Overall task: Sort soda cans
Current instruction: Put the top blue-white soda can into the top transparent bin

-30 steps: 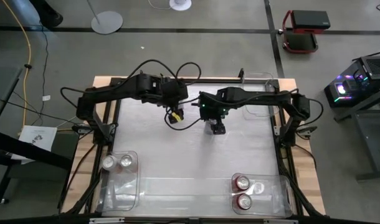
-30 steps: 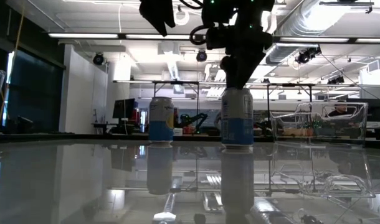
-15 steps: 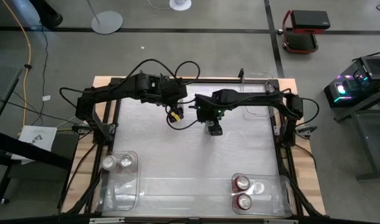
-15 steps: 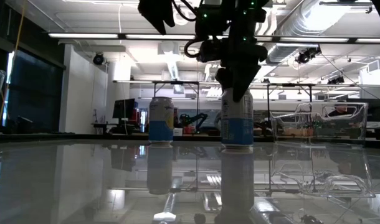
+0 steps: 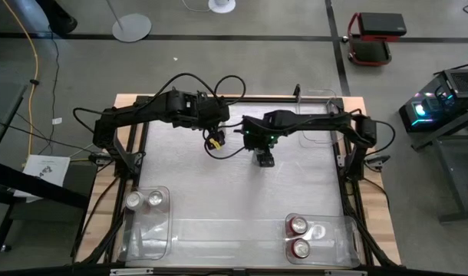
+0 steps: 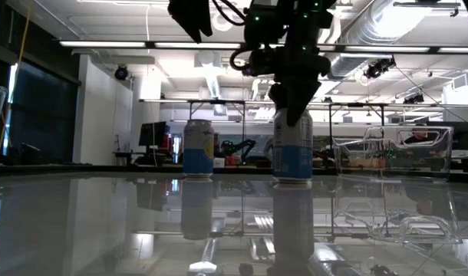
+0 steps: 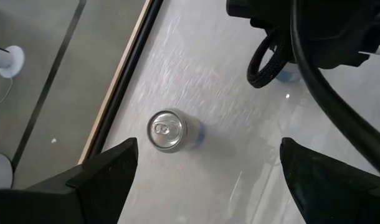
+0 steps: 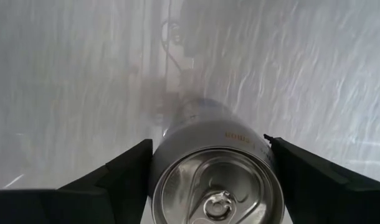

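Observation:
Two silver-and-blue soda cans stand upright on the table. My right gripper is lowered over the top of the nearer can. In the right wrist view this can sits between the open fingers, which stand close at its two sides. The other can stands farther back, and the left wrist view shows it from above. My left gripper is open and empty, high above that can. My right gripper comes from above, pointing down, with its fingers at the two sides of the can's upper part. I cannot tell whether they touch it. The can stands upright with its base on the table.
A clear bin at the near left holds two silver cans. A clear bin at the near right holds red cans. Another clear bin stands at the far right and also shows in the low view.
My right gripper has gone down from just above the nearer can's top until its fingers stand around the can's upper part. The can has stayed upright in place.

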Controlling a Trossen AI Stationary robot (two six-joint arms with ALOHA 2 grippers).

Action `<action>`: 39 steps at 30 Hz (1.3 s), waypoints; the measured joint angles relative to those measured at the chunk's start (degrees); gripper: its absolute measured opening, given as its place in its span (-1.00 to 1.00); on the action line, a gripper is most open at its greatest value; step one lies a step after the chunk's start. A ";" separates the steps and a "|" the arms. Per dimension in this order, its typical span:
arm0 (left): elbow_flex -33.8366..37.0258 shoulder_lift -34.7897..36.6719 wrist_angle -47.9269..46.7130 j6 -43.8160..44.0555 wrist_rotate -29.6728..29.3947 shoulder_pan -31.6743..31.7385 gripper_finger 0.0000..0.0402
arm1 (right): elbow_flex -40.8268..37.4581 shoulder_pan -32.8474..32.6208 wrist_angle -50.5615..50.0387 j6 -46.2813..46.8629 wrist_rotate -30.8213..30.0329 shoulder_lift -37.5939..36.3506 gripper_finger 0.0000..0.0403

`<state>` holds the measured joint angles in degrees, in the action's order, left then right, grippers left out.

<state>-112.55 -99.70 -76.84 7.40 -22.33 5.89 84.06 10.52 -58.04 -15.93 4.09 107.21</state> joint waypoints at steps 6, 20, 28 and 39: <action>0.01 0.00 -0.08 -0.13 -0.38 0.00 0.82 | 3.96 0.80 -3.20 2.42 -0.07 -0.30 0.38; 0.00 0.02 0.20 -0.42 -0.52 0.02 0.82 | 1.80 3.57 -0.75 2.41 0.54 -0.88 0.38; 0.00 0.02 0.26 -0.13 -0.42 -0.01 0.82 | 1.20 3.19 1.49 2.00 -0.15 -0.70 0.64; 0.00 0.00 0.46 -0.04 -0.48 0.02 0.82 | 1.16 3.15 0.22 0.46 -2.14 0.19 0.87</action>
<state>-112.55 -99.70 -76.38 7.36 -22.81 5.91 85.22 13.67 -57.82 -15.47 1.94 107.40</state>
